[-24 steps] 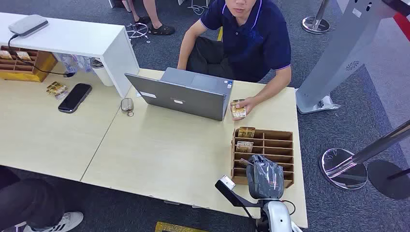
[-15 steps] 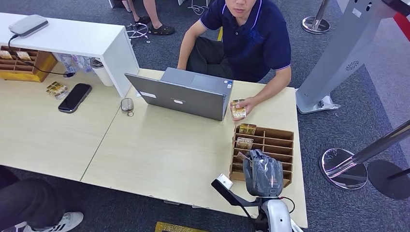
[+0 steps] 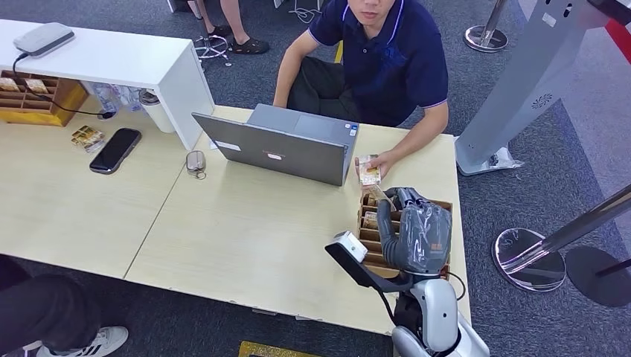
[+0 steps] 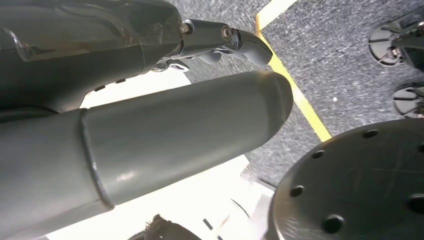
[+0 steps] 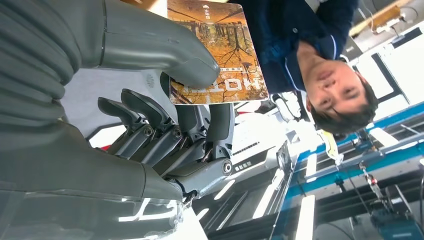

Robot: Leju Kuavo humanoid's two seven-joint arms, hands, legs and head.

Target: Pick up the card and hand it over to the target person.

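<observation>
Right wrist view: a card (image 5: 217, 52) is pinched between the thumb and fingers of the right hand (image 5: 150, 100), above the wooden rack (image 3: 440, 207) at the table's 4 o'clock corner. For a clean handover, the card is best carried toward 11 o'clock, to the person's hand (image 3: 379, 163) beside the laptop (image 3: 279, 145), and the pinch kept until it is taken. Whether the left hand (image 4: 150, 135) is clenched or released cannot be told.

Head view: looks down from high up at the table (image 3: 245, 238), the laptop (image 3: 279, 152) and the person (image 3: 387, 56) sitting across. Takes in the right hand (image 3: 417, 230) from a bit away.

Right wrist view: sits very close behind the right hand (image 5: 150, 115), turned over, facing the card (image 5: 217, 50) and the person (image 5: 320, 65). Shares hand, card and person with the head view.

Left wrist view: sits tight against the left hand (image 4: 150, 130), looking at the floor (image 4: 340, 60).
</observation>
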